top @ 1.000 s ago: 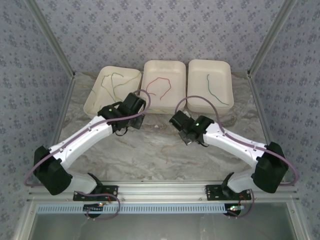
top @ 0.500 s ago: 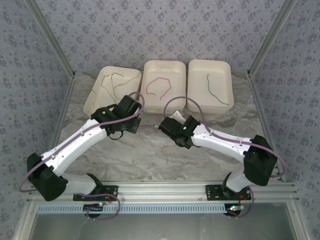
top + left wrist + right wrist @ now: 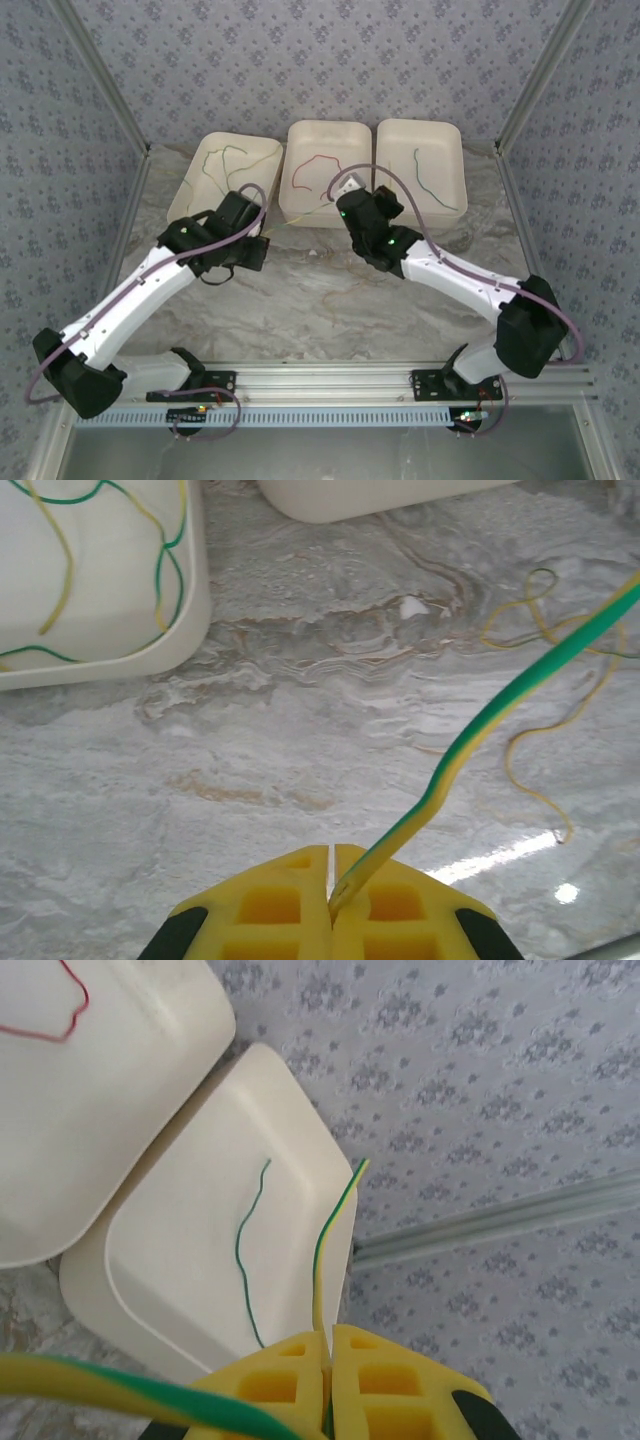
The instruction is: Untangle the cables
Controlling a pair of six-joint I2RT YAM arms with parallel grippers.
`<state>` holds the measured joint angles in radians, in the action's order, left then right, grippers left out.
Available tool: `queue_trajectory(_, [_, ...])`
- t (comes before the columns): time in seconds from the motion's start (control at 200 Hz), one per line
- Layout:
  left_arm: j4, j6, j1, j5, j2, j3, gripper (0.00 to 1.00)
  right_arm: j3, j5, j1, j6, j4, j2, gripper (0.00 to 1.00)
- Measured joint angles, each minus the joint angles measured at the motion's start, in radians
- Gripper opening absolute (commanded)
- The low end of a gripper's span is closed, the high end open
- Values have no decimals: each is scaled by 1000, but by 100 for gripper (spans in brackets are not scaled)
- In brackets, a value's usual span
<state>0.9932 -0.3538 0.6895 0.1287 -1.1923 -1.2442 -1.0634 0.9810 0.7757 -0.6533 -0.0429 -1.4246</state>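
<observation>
A green-and-yellow striped cable (image 3: 480, 730) runs between both grippers, stretched over the table (image 3: 300, 219). My left gripper (image 3: 331, 880) is shut on one end of it, high over the marble in front of the left tray (image 3: 255, 155). My right gripper (image 3: 329, 1345) is shut on the cable near its other end, and a short tail (image 3: 330, 1230) sticks out past the jaws. It hangs raised at the front of the middle tray (image 3: 325, 135). A thin yellow cable (image 3: 530, 680) lies in loose loops on the marble beneath the stretched one.
Three white trays stand in a row at the back. The left one holds green and yellow wires (image 3: 215, 165), the middle one a red wire (image 3: 315, 165), and the right tray (image 3: 400, 140) a green wire (image 3: 430, 180). Patterned walls and metal posts enclose the table.
My right gripper has swung up and back toward the trays while my left arm drew back to the left. The striped cable now stretches between them.
</observation>
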Motion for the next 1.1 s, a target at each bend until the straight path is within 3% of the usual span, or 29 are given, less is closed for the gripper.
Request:
queue_trajectory(0.025, [-2, -3, 0, -10, 6, 3, 0, 16, -18, -2, -30, 28, 14, 1])
queue_trajectory(0.075, [1, -7, -1, -24, 22, 11, 0, 42, -53, -2, -78, 69, 39, 11])
queue_trajectory(0.205, [2, -24, -3, -62, 45, 17, 0, 55, -155, 0, -134, 103, 68, 47])
queue_trajectory(0.265, [-2, -34, -6, -81, 46, 16, 0, 60, -224, 8, -130, 53, 97, 74])
queue_trajectory(0.3, [-4, -41, -10, -94, 44, 15, 0, 60, -254, 17, -121, 23, 113, 80])
queue_trajectory(0.505, [-29, -89, -84, -179, -16, -110, 0, 43, -388, 80, 5, -158, 217, 81])
queue_trajectory(0.72, [-109, -137, -241, -304, -37, -259, 0, 43, -463, 80, 265, -247, 481, 75])
queue_trajectory(0.959, [-314, -268, -496, -462, -52, -224, 0, 148, -552, 50, 676, -276, 726, 73])
queue_trajectory(1.099, [-473, -389, -615, -519, -68, -141, 0, 233, -628, 51, 870, -284, 795, 71])
